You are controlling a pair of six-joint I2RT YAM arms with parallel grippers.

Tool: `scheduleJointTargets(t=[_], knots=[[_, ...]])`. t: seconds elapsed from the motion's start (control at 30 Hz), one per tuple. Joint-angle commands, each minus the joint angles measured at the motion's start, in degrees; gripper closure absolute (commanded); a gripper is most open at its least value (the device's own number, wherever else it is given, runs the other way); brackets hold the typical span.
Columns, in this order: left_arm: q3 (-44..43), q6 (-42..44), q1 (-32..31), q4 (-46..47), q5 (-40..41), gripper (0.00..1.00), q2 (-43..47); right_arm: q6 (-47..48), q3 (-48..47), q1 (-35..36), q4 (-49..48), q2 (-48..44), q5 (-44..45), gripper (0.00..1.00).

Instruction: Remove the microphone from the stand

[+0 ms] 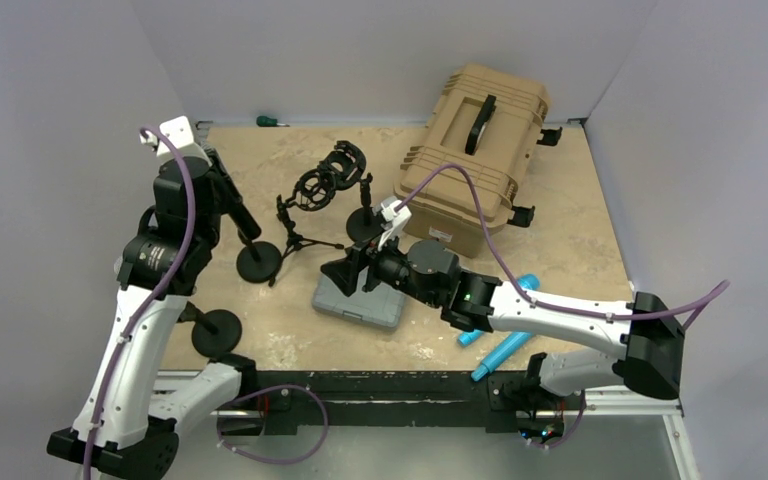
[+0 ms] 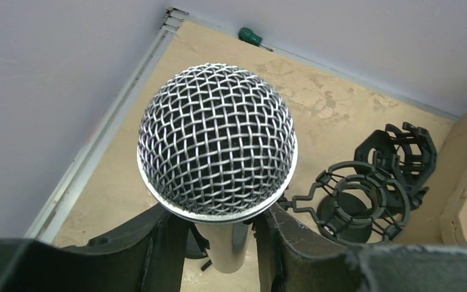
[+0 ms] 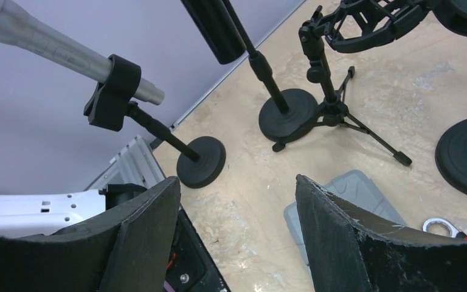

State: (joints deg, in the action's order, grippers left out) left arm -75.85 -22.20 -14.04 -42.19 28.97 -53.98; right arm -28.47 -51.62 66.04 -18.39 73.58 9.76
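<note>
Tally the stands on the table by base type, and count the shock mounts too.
Round-base stands: 3
Tripod stand: 1
Shock mounts: 2
Total: 6

Left wrist cam: the microphone (image 2: 217, 148) head blocks most of its own handle, so no telling if the left pincer (image 2: 219, 219) actually touches it. Overhead, the left arm (image 1: 173, 215) covers the microphone. Right wrist cam crops its head off top-left.
</note>
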Motion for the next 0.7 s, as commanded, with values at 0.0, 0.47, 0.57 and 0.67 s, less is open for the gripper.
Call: scheduleJointTargets(t=[0.0,0.47,0.57,0.67], knots=[[-1.9,-5.7,-2.3,1.8,-0.3,1.00,-0.7,0.7,-3.6,0.0,-1.8,0.5,-0.5,0.32],[-4.7,-2.8,-2.4,-1.7,-5.3,0.06,2.0,7.5,-18.1,1.5,-0.8,10.1,3.3,0.21],[-7.5,-1.7,-2.4,-4.3,-5.6,0.00,4.4,8.9,-22.7,2.7,-0.8,12.7,5.9,0.11],[-10.9,-0.7,-2.4,-6.9,-3.3,0.00,7.8,9.4,-29.4,3.7,1.3,16.9,9.1,0.06]])
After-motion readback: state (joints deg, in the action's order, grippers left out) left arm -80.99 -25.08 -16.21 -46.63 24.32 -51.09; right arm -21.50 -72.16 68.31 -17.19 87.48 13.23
